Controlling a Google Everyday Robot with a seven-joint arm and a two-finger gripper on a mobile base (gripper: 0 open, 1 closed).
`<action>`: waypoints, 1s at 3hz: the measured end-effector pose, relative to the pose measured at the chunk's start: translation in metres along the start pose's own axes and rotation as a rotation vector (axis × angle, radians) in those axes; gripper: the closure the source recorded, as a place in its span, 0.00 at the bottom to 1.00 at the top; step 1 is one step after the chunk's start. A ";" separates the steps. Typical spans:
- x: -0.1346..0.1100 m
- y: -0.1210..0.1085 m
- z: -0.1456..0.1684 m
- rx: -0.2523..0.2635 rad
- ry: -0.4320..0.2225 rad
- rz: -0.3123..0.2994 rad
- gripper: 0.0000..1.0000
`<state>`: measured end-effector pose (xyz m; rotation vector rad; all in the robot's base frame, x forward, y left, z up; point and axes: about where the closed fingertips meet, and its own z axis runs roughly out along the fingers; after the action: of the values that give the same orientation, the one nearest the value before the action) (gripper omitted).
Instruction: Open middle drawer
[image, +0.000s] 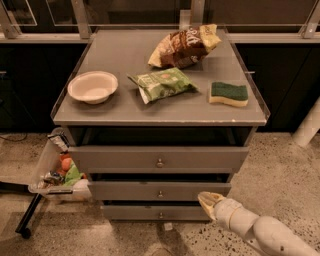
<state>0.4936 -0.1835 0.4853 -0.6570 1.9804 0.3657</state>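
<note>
- The middle drawer (125, 190) sits second of three in the grey cabinet under the counter (125, 112). Its flat front faces the camera and its small round knob (160, 193) is at the centre.
- None of its inside shows. Only a dark gap lies above its front, so I judge it still shut or barely out, with the opening pull yet to be made.
- The top drawer (115, 159) stands further forward than the other two. The bottom drawer (130, 212) sits furthest back.
- The gripper (207, 199) hangs low at the right on the pale arm (260, 231). Its tip is just beside the right end of the middle drawer's front, near the lower corner.
- It is well apart from the knob and grasps nothing. Whether it touches the drawer front cannot be told.
- The gripper is clenched.
- What is left, as I judge it: bring the gripper across to the knob, take hold, and draw the drawer straight out.
- On the counter lie a bowl (92, 86), a green snack bag (162, 83), a brown chip bag (182, 46) and a sponge (228, 93), none of them in the way.
</note>
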 end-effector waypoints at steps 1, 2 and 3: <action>-0.008 -0.035 0.022 0.006 -0.050 -0.006 1.00; -0.008 -0.035 0.022 0.007 -0.050 -0.006 1.00; -0.008 -0.055 0.032 0.057 -0.068 -0.032 1.00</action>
<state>0.5513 -0.2095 0.4781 -0.6315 1.9067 0.3076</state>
